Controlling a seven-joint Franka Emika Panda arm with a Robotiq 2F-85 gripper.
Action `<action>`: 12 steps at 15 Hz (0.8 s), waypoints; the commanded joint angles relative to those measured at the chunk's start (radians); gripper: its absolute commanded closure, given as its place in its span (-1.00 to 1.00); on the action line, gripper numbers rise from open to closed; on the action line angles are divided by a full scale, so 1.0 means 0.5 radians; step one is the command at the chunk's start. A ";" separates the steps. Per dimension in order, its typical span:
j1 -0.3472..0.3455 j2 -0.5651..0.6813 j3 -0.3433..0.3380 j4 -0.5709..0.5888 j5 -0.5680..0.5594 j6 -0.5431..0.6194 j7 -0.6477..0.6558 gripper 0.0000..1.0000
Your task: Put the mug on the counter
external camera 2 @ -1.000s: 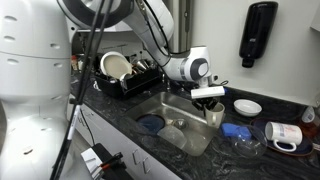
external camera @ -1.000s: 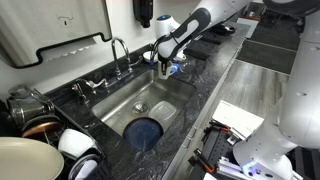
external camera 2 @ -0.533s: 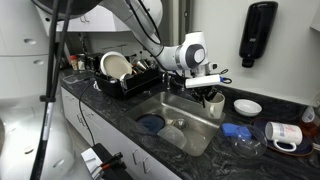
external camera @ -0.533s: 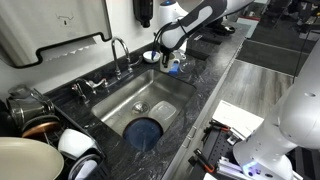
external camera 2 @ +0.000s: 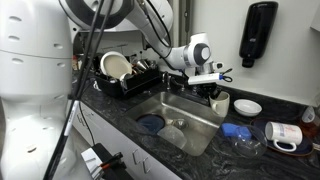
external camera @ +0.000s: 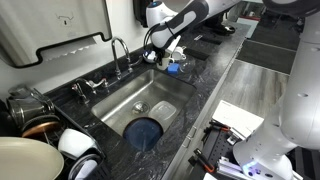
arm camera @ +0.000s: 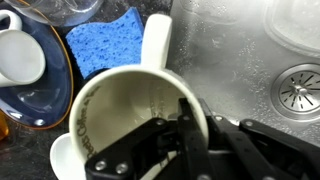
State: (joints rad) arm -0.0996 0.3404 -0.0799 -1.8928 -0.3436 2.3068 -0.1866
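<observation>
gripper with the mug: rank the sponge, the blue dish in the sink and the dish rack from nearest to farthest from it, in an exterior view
In an exterior view, from the gripper holding the mug:
1. sponge, on the counter just beside it.
2. blue dish, at the far end of the sink.
3. dish rack, on the counter beyond that end.

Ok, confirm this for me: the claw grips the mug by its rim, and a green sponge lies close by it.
Not quite. The sponge is blue, not green, as the wrist view shows. The rest holds: the claw grips the mug by its rim, and the sponge lies close by it.
</observation>
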 commanded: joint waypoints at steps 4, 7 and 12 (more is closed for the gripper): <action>-0.046 0.423 -0.073 0.583 0.097 -0.339 0.012 0.95; -0.119 0.566 -0.037 0.741 0.226 -0.299 -0.062 0.95; -0.158 0.720 -0.007 0.968 0.349 -0.304 -0.184 0.95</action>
State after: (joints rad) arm -0.1530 0.6510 -0.1069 -1.5069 -0.1990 2.1861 -0.2337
